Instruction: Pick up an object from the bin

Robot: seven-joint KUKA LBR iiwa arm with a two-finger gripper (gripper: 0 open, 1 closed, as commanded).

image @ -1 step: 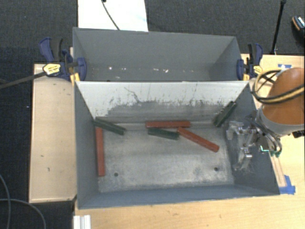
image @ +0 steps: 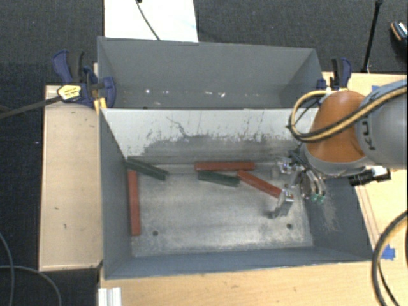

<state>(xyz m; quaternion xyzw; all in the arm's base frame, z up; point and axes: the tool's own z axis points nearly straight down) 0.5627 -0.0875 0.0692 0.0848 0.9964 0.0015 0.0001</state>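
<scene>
The likeliest slip is at the slanted red stick [image: 258, 183], which lies at about 2 o'clock on the floor of the bin [image: 204, 228], its right end just at 11 o'clock of the gripper [image: 280, 208]. The gripper hangs low over bare floor beside that end, not over the stick's middle. A grasp from here could, I judge, catch only the tip and let the stick swing out, or miss and scrape metal. Whether the gripper is wide or narrow I cannot tell, and nothing shows in its hold. Crowding is the second risk: the slanted stick's left end lies against or just beside the mid green stick [image: 218, 178], so a lift might drag that neighbour along. The bin's right wall rises close at the gripper's 3 o'clock, with the orange wrist cover [image: 335, 129] above it, leaving little room to shift that way. Around, from the left: the left red stick [image: 134, 203] runs along the wall at 9 o'clock, the left green stick [image: 146, 169] lies at 10 o'clock by its far end, and the long red stick [image: 224, 166] lies at 12 o'clock under the back wall. Nothing lies between the gripper and the slanted stick.
</scene>
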